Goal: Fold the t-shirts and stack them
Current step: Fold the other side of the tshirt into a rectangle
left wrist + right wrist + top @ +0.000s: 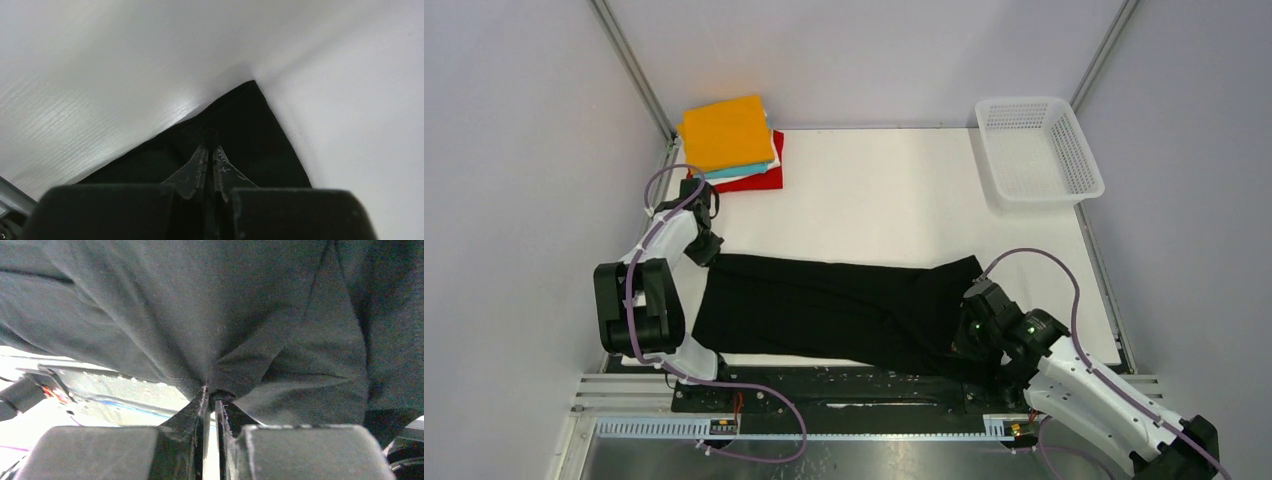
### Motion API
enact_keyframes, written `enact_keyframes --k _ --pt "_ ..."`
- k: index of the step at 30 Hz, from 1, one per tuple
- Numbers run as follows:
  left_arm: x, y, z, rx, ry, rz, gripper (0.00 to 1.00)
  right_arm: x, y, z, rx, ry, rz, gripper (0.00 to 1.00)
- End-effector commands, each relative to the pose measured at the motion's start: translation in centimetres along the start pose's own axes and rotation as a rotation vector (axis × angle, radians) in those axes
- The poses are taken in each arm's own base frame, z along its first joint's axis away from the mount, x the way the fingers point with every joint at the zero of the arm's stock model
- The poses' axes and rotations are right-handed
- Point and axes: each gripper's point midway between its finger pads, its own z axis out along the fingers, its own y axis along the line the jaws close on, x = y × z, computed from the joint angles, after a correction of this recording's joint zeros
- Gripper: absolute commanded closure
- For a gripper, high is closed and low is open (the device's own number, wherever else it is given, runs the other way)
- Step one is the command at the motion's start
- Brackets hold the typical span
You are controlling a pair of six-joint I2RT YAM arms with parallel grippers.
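A large black t-shirt [824,310] lies stretched in a long band across the near half of the white table [884,200]. My left gripper [704,250] is at its left end, and in the left wrist view the gripper [210,145] is shut on a corner of the black cloth [250,130]. My right gripper [964,332] is at the shirt's right end. In the right wrist view its tips [211,399] pinch a puckered bunch of the cloth [200,315], with a thin slit between the fingers below. Folded t-shirts are stacked at the back left, orange [727,132] on top, then teal [739,171] and red [762,181].
A white mesh basket [1036,150] stands at the back right corner. Grey walls and metal frame posts close in the table on three sides. The arm bases and a black rail [844,385] run along the near edge, just under the shirt.
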Motion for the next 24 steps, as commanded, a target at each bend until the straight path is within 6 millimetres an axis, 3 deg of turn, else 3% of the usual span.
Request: enact_keyframes --k 1,3,5,6,7,8,12,16,19,21,24 --pt "-1.9 1.0 -0.4 -0.028 -0.064 -0.067 0.90 2.3 0.0 0.3 0.000 0.090 -0.037 0.80" --pt "-2.1 1.7 -0.4 -0.052 -0.065 -0.083 0.71 2.8 -0.5 0.0 0.013 0.115 -0.098 0.64" --pt "-2.6 2.1 -0.9 -0.055 -0.073 -0.098 0.35 2.5 -0.3 -0.7 0.009 0.108 -0.160 0.43" --pt "-2.8 2.1 -1.5 -0.047 -0.078 -0.109 0.22 2.1 -0.2 -1.2 0.013 0.094 -0.190 0.11" --pt "-3.0 2.0 -2.0 -0.032 -0.081 -0.115 0.12 1.6 -0.1 -1.8 0.022 0.078 -0.231 0.02" --pt "-3.2 1.6 -2.7 -0.001 -0.083 -0.119 0.03 0.9 0.2 -2.6 0.029 0.057 -0.269 0.01" --pt "-3.6 0.5 -5.8 0.121 -0.101 -0.119 0.01 -1.7 2.3 -4.6 0.011 -0.048 -0.335 0.01" --pt "-2.4 -1.8 -7.8 0.250 -0.102 -0.062 0.01 -4.4 5.1 -4.4 -0.065 -0.184 -0.326 0.01" --pt "0.4 -4.9 -8.2 0.374 -0.042 0.030 0.01 -5.7 7.1 -2.2 -0.127 -0.243 -0.245 0.01" --pt "2.5 -6.2 -7.7 0.406 0.003 0.083 0.01 -5.5 7.3 -0.3 -0.116 -0.208 -0.209 0.00" --pt "5.1 -6.1 -5.7 0.366 0.055 0.138 0.01 -4.3 5.7 2.7 -0.036 -0.128 -0.153 0.01"
